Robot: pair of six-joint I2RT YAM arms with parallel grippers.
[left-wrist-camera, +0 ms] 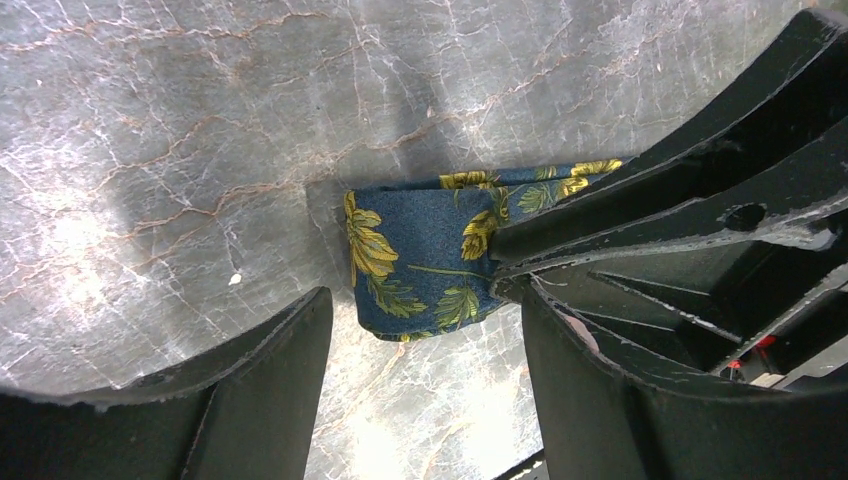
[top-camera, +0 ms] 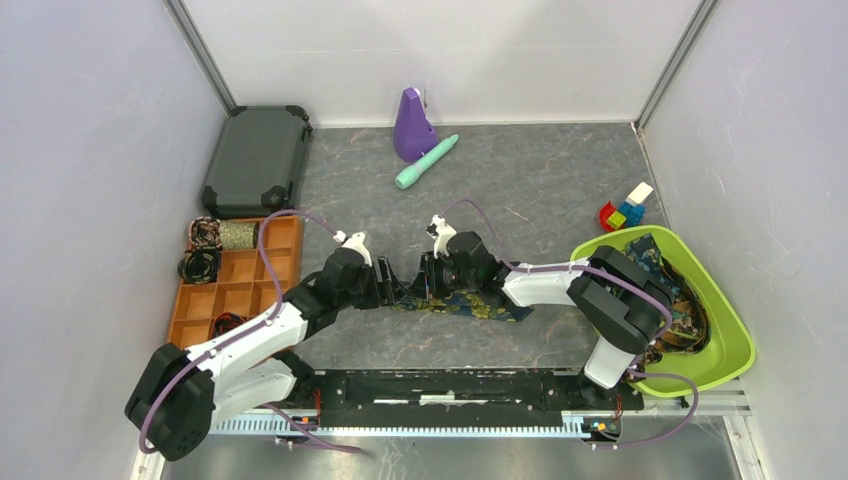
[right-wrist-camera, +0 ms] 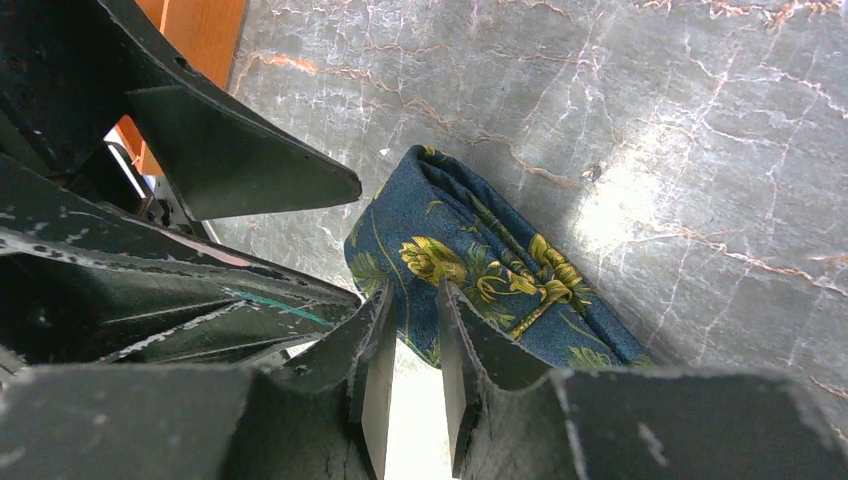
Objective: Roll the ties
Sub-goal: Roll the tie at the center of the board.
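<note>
right gripper (right-wrist-camera: pixel 415 300) is slightly open at the folded end of the navy tie (top-camera: pixel 470 305) mid-table (top-camera: pixel 540 190), likely to anchor the first turn, while left gripper (left-wrist-camera: pixel 425 300), fingers spread, straddles the fold from 9 o'clock.

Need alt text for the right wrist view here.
The right pincer is slightly open at the folded end of a navy tie with yellow-gold floral print, lying on a grey marbled table. The left pincer juts in, open, from the upper left, with an orange tray corner behind it.
</note>
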